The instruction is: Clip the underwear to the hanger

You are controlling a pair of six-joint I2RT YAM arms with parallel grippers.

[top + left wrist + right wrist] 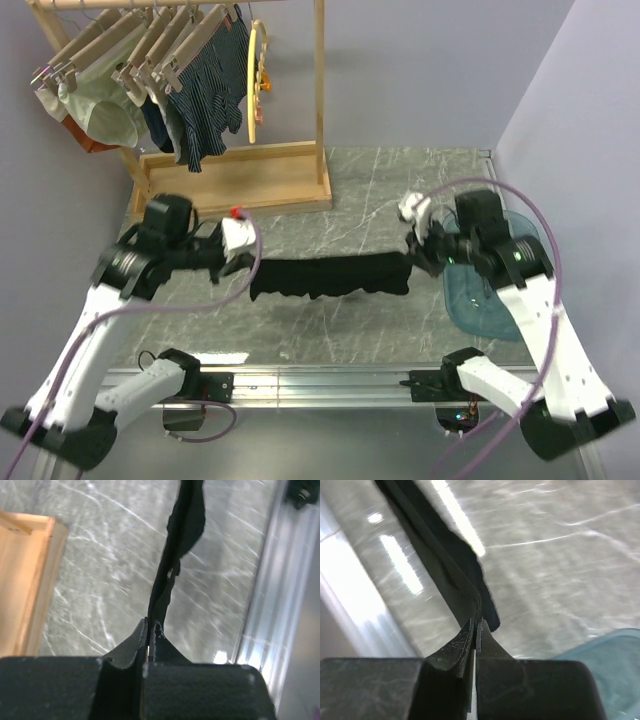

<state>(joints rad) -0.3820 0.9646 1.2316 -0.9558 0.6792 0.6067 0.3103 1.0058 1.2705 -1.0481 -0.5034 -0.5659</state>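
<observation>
The black underwear [330, 275] is stretched taut high over the table [380, 190], with the left claw [243, 262] pinched shut on one end and the right claw [415, 255] pinched shut on the other. The yellow hanger [258, 85] hangs on the wooden rack [320, 100] at the far left, well apart from the underwear, just beside striped shorts [215, 90], with green underwear [105, 115] further along. A clear blue tub [465, 295] sits under the right arm.
</observation>
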